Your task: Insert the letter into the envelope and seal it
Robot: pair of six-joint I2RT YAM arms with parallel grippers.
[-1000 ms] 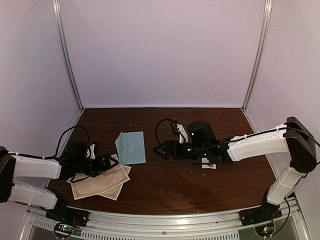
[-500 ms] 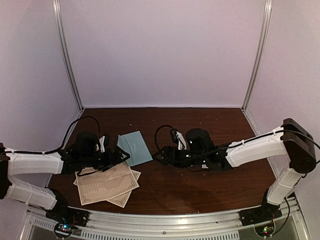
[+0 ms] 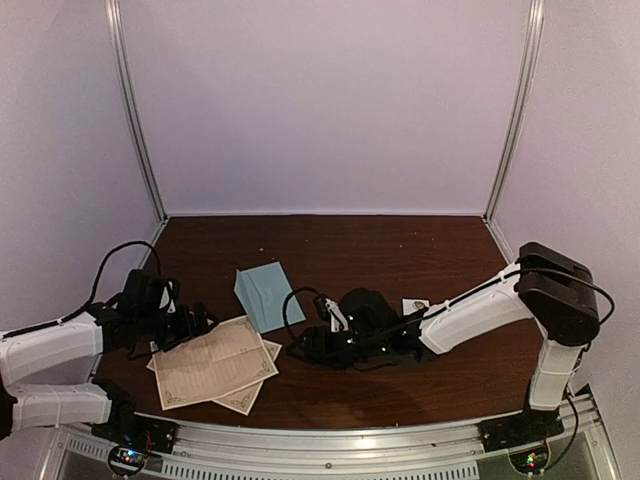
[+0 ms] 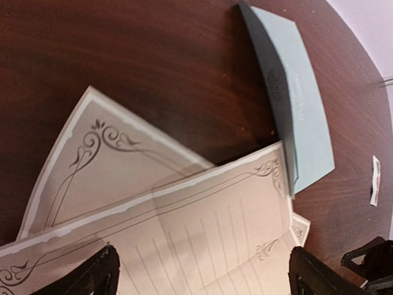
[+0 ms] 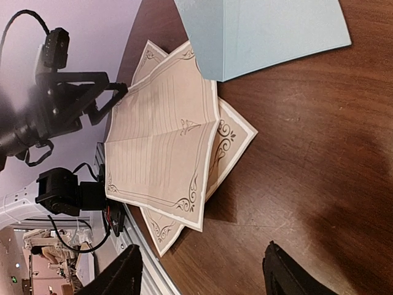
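Observation:
The letter is a creased cream sheet with an ornate border, lying on a second sheet like it near the front left. Its right edge lifts slightly off the lower sheet. The light blue envelope lies flat just behind them. My left gripper hovers open at the letter's far left edge; in the left wrist view the letter spans the gap between the fingers. My right gripper is open, low over bare wood just right of the letter, with nothing between its fingers.
A small white sticker strip lies on the brown table right of centre, behind the right forearm. Purple walls close off the back and sides. The metal rail runs along the near edge.
My right arm has swept left toward the letter, uncovering the sticker strip, and its jaws have narrowed. My left gripper has pulled back a little to the left, still over the sheets, which shifted slightly.

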